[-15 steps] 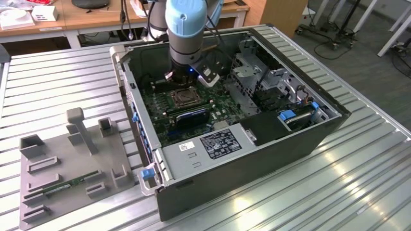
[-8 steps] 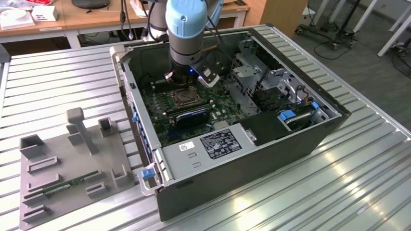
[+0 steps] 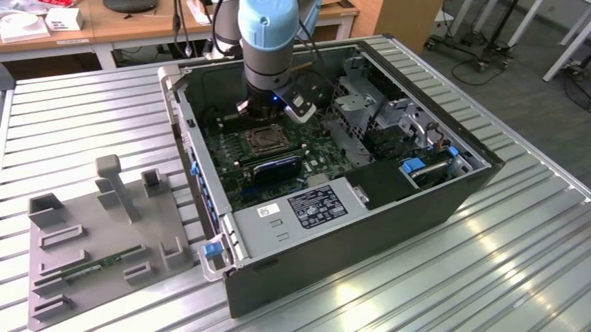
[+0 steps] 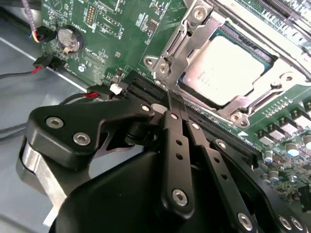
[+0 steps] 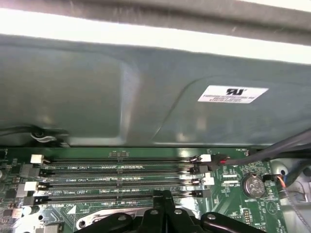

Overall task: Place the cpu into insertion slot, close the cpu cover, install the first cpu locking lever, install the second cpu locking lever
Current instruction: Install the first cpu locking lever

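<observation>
Your pincer (image 4: 171, 99), its fingers pressed together on nothing, hangs just beside the insertion slot (image 4: 231, 68), where the cpu (image 4: 228, 65) already sits under the lowered cpu cover (image 4: 192, 36), its narrow tip suited to nudging the locking lever (image 4: 163, 53) alongside.

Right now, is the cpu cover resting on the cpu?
Touching. In the second wrist view the cpu cover lies closed over the cpu, its frame overlapping the chip's edges with no gap visible, while the silvery top shows through the cut-out.
</observation>
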